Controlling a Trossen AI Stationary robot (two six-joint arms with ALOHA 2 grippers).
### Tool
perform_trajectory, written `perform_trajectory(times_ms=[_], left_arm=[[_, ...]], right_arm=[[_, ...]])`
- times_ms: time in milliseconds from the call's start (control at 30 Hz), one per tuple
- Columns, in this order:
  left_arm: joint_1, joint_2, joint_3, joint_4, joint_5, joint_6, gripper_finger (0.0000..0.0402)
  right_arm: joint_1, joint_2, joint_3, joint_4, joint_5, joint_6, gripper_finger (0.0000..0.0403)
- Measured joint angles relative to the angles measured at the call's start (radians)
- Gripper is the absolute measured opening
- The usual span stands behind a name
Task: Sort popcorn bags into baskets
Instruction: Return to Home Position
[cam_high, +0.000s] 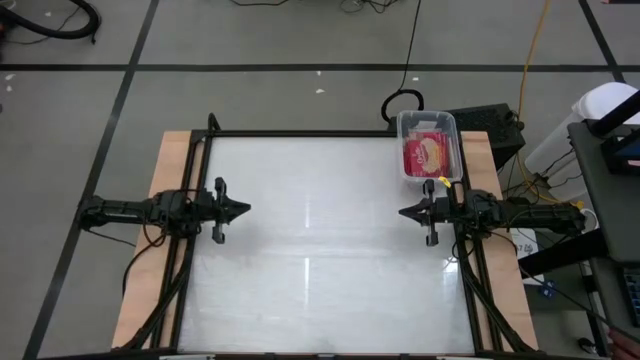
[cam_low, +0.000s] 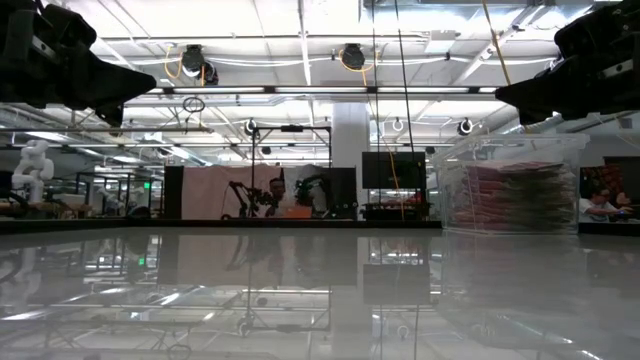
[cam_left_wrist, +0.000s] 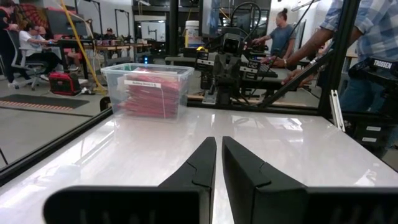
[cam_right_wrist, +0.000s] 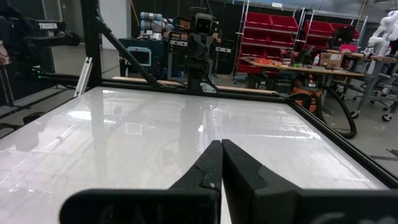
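Note:
A clear plastic basket (cam_high: 428, 146) stands at the table's far right corner, full of stacked red popcorn bags (cam_high: 428, 155); the top one shows its popcorn picture. The basket (cam_left_wrist: 148, 90) also shows in the left wrist view and the basket (cam_low: 510, 183) in the low view. My left gripper (cam_high: 245, 209) hovers over the table's left side, fingers shut, holding nothing. My right gripper (cam_high: 403, 212) hovers at the right side, just near of the basket, fingers shut and holding nothing. In the wrist views the left gripper (cam_left_wrist: 219, 144) and right gripper (cam_right_wrist: 221, 146) point at each other across the table.
The white tabletop (cam_high: 320, 250) between the two arms is glossy, with a black frame round it. Wooden strips (cam_high: 150, 260) run along both sides. People (cam_left_wrist: 367, 43) stand beyond the table's right edge in the left wrist view.

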Motion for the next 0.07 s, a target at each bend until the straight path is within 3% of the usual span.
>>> perform_trajectory(times_ms=[67], left_arm=[[0.0,0.0,0.0,0.0,0.0,0.0,0.0033]], right_arm=[[0.0,0.0,0.0,0.0,0.0,0.0,0.0]])
